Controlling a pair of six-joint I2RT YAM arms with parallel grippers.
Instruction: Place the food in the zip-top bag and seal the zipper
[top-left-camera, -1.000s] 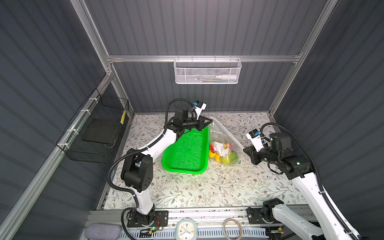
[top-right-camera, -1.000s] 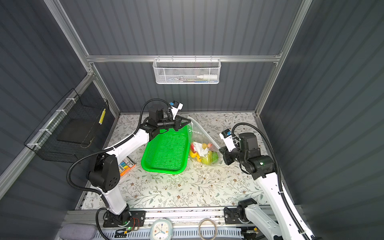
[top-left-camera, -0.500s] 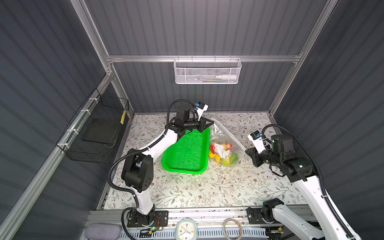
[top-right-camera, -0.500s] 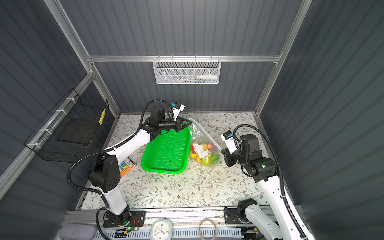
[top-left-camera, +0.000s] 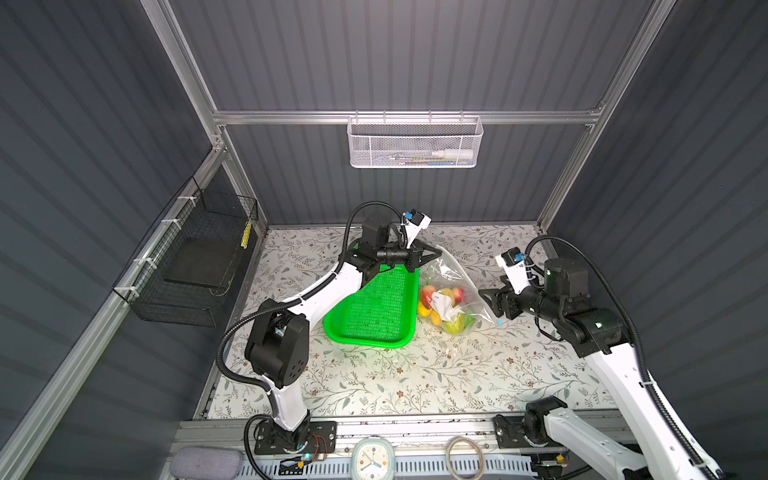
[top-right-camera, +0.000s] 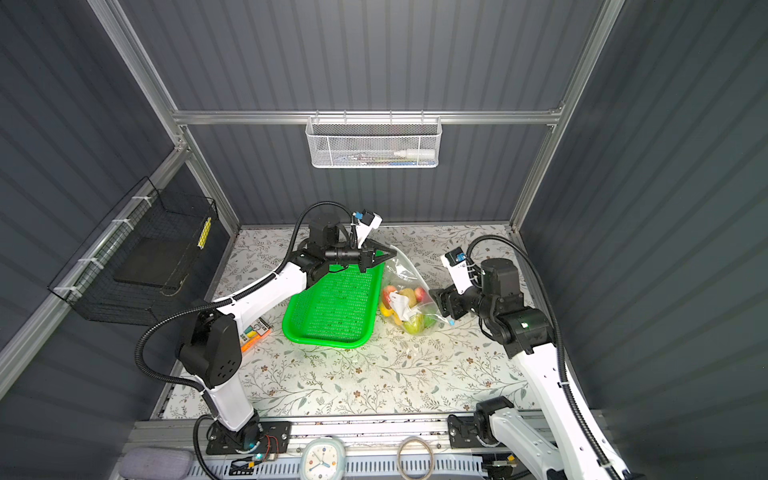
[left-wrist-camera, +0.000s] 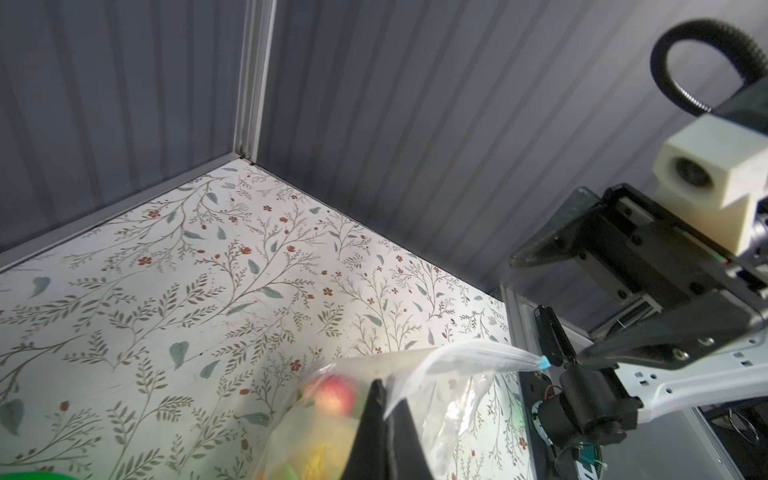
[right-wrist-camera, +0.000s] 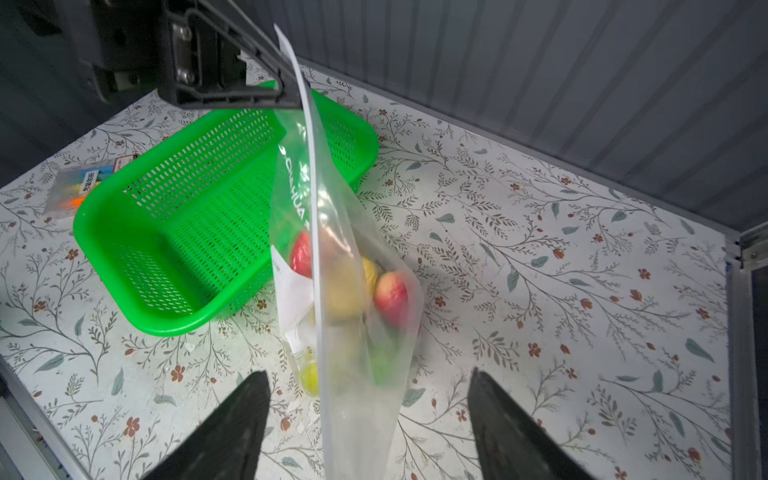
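The cell is enclosed by dark grey ribbed wall panels (top-left-camera: 415, 54) set in an aluminium frame (top-left-camera: 291, 117). A white mesh basket (top-left-camera: 415, 145) is hung from it at the rear, and a black wire basket (top-left-camera: 195, 266) is fixed at the side. The desk (top-left-camera: 415, 374) is covered in a floral print.

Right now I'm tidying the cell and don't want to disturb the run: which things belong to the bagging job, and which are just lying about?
In the job: bag, food inside it, slider, left hand pinching the bag, right hand open.

Lying about: green basket, clock, white wall basket, black wall basket, card packet.
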